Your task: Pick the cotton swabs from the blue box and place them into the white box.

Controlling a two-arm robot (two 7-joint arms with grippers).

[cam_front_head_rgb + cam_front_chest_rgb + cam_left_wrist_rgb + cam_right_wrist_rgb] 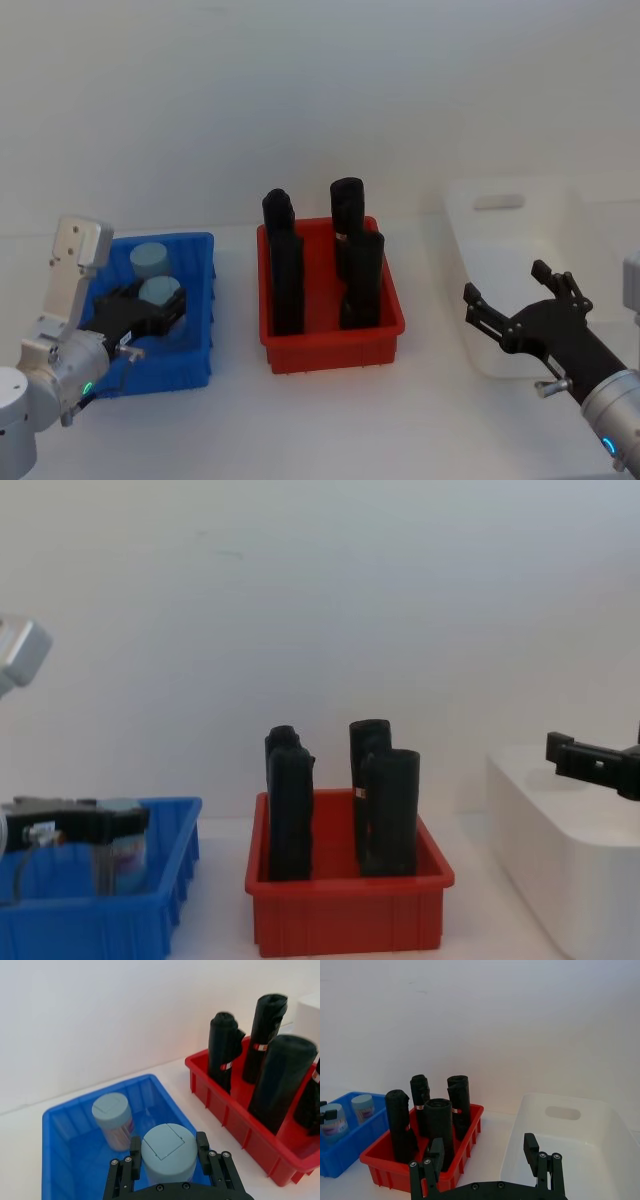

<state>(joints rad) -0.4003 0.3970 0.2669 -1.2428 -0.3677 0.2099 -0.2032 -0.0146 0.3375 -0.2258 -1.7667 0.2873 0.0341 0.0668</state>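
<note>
Blue-lidded cotton swabs jar (167, 1160) is clamped by the left gripper (168, 1142) inside the blue box (100, 1087); the right gripper (483, 1141) is spread wide.

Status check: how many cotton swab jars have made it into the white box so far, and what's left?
Done: nothing delivered; the white box looks empty. In hand: the left gripper is shut on the nearer jar, which is not yet out of the blue box. Left: carry it over, then fetch the second jar behind it. The right gripper hovers open by the white box.
</note>
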